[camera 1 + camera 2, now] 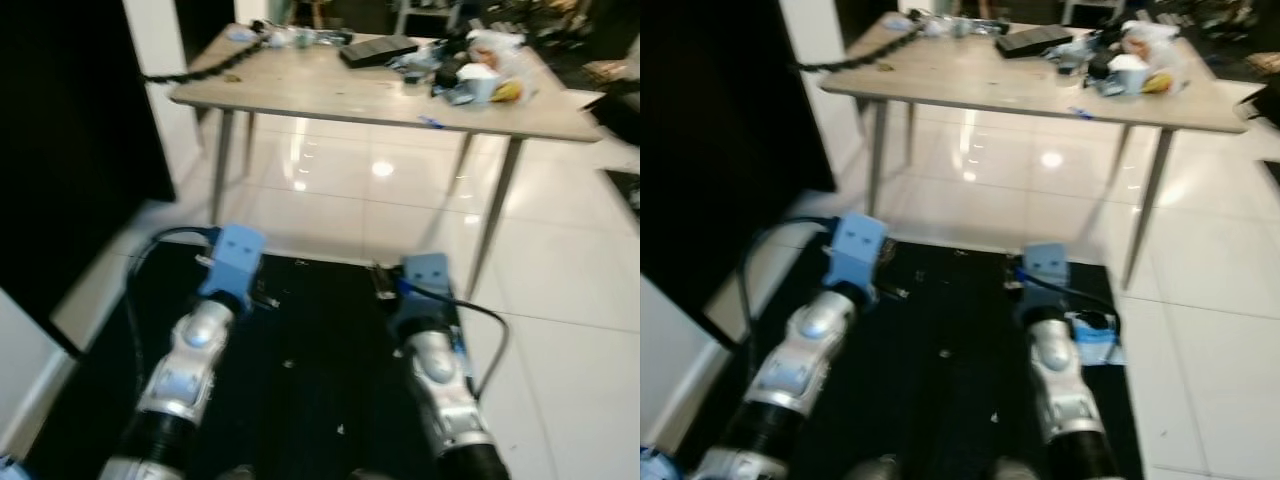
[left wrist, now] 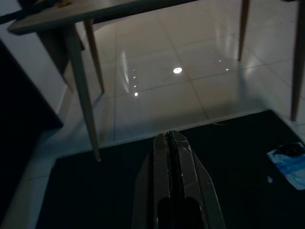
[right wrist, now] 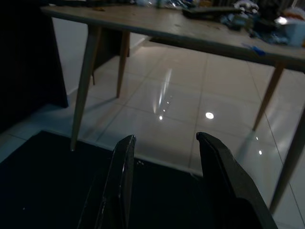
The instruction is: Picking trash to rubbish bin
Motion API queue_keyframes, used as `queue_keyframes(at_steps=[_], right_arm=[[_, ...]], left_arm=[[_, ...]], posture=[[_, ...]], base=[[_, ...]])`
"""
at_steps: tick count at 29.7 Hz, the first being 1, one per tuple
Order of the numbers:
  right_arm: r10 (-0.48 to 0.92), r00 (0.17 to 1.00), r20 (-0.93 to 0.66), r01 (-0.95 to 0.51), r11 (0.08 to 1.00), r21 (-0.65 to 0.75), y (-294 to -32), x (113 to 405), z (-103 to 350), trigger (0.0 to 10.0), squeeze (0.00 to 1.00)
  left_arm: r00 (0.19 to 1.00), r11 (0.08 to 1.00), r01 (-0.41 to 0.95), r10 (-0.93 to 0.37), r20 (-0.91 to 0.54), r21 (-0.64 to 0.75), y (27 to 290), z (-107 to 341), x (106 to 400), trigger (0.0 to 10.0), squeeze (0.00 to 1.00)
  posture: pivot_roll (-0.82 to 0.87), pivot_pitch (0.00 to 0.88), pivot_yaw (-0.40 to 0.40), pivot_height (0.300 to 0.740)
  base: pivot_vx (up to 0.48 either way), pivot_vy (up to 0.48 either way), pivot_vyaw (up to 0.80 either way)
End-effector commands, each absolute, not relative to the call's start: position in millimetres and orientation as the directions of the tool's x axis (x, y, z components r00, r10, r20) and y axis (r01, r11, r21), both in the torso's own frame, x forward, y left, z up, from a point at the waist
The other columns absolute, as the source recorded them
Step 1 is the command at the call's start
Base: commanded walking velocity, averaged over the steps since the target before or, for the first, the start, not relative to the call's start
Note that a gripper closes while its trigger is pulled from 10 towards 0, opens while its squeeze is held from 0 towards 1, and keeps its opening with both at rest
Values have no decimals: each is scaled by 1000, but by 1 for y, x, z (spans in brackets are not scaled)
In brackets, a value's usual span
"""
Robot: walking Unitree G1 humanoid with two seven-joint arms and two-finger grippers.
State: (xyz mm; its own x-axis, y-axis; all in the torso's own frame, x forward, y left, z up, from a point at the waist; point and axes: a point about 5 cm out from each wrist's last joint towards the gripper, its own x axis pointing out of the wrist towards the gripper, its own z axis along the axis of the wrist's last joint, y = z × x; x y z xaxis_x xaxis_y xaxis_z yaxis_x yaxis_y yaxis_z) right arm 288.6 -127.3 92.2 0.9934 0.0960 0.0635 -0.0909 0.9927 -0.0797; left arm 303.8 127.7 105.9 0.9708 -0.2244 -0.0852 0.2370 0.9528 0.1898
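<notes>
Right eye view puts the trash, a crumpled blue-and-white wrapper (image 1: 1095,338), on the black mat (image 1: 940,320) just beside the right arm; it looks thin, soft and light, likely to slide or crush, so pinching a raised fold near its middle seems best; a dark patch sits on its top. Left gripper (image 2: 171,143) has its fingers pressed together, holding nothing; right gripper (image 3: 164,143) is spread wide and empty; both point toward the table (image 1: 330,95).
</notes>
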Motion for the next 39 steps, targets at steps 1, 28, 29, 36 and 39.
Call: queue_keyframes(at_steps=[1,28,29,36,39], right_arm=[[86,994,62,-80,993,-92,-133,289,93,10000,0],[42,999,27,-38,991,-129,-157,295,95,10000,0],[36,999,22,-33,991,-128,-158,295,95,10000,0],[23,999,33,-18,990,-137,-159,295,98,10000,0],[19,999,33,-14,991,-131,-158,295,98,10000,0]], left_arm=[[967,950,248,-231,-109,190,127,102,302,10000,0],[964,948,262,-246,-105,182,125,105,307,10000,0],[962,946,268,-251,-108,184,125,105,307,10000,0],[961,944,273,-257,-107,184,123,105,308,10000,0],[961,944,273,-257,-107,184,123,106,309,10000,0]], posture=[[-8,0,-11,740],[-45,2,13,740],[-50,4,16,740],[-51,9,17,740],[-54,9,19,740]], base=[[292,0,0],[291,0,-153],[292,0,-800],[290,0,0],[291,0,0]])
